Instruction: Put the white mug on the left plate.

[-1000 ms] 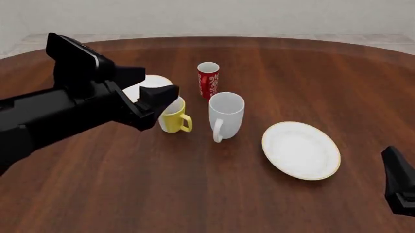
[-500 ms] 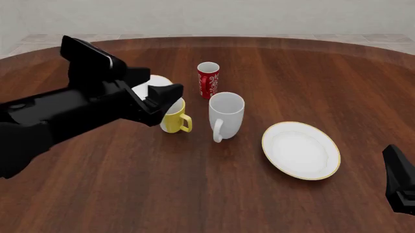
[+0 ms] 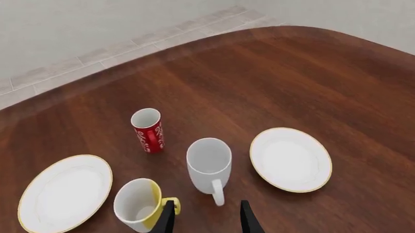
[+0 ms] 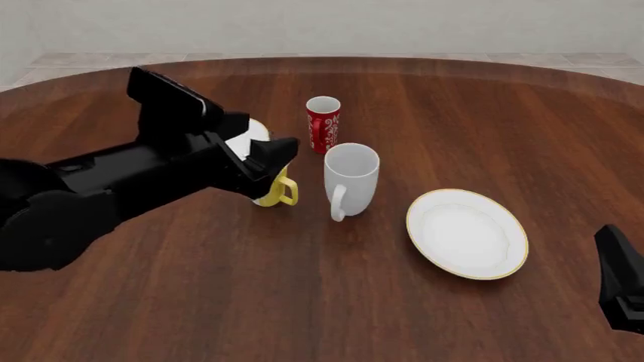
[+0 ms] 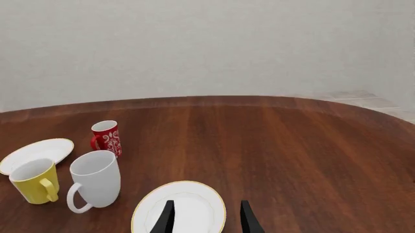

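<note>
The white mug (image 4: 351, 177) stands upright mid-table, its handle toward the camera; it also shows in the left wrist view (image 3: 209, 162) and the right wrist view (image 5: 95, 179). The left plate (image 4: 252, 131) is mostly hidden behind my left arm; it shows in the left wrist view (image 3: 65, 191) and in the right wrist view (image 5: 39, 153). My left gripper (image 4: 268, 151) is open and empty, raised just left of the white mug; its fingertips (image 3: 250, 221) point past the mug's handle. My right gripper (image 5: 206, 221) is open and empty, low at the front right.
A yellow mug (image 4: 280, 193) stands left of the white mug, partly under my left gripper. A red patterned cup (image 4: 323, 123) stands behind them. A larger gold-rimmed plate (image 4: 466, 232) lies right of the white mug. My right arm (image 4: 622, 286) shows in the corner.
My left arm has moved right and forward toward the mugs, now covering more of the yellow mug and the small plate. The right arm and the objects have not moved.
</note>
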Robot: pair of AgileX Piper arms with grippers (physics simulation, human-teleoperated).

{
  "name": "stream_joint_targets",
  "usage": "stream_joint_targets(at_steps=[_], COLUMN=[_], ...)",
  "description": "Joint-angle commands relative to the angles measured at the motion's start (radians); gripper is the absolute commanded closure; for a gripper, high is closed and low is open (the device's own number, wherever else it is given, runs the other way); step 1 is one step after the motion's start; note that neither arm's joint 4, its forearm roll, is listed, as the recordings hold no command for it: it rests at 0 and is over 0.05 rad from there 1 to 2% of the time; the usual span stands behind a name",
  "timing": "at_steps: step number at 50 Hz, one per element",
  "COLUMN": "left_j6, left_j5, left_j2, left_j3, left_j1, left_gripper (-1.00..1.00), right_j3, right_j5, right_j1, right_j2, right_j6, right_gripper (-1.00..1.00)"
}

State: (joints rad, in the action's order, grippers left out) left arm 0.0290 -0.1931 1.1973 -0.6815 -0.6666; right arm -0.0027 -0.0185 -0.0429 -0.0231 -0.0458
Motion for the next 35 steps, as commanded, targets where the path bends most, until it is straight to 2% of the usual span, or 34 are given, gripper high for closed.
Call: stream_joint_targets(at_steps=[1, 35], left_j6=[0.005, 0.002], left_j5=[-0.018, -0.064], left_j2=[0.043, 0.152], left_j3=[-0.017, -0.048], left_j1=[-0.008, -0.024], left_gripper=[-1.0, -1.0], right_j3=[0.0, 0.001], right_j5=[0.01, 0.019], right_j1=[-0.002, -0.003], right_j2=[0.011, 0.018], right_j6=[-0.003, -0.005], right_gripper=[-1.0, -1.0])
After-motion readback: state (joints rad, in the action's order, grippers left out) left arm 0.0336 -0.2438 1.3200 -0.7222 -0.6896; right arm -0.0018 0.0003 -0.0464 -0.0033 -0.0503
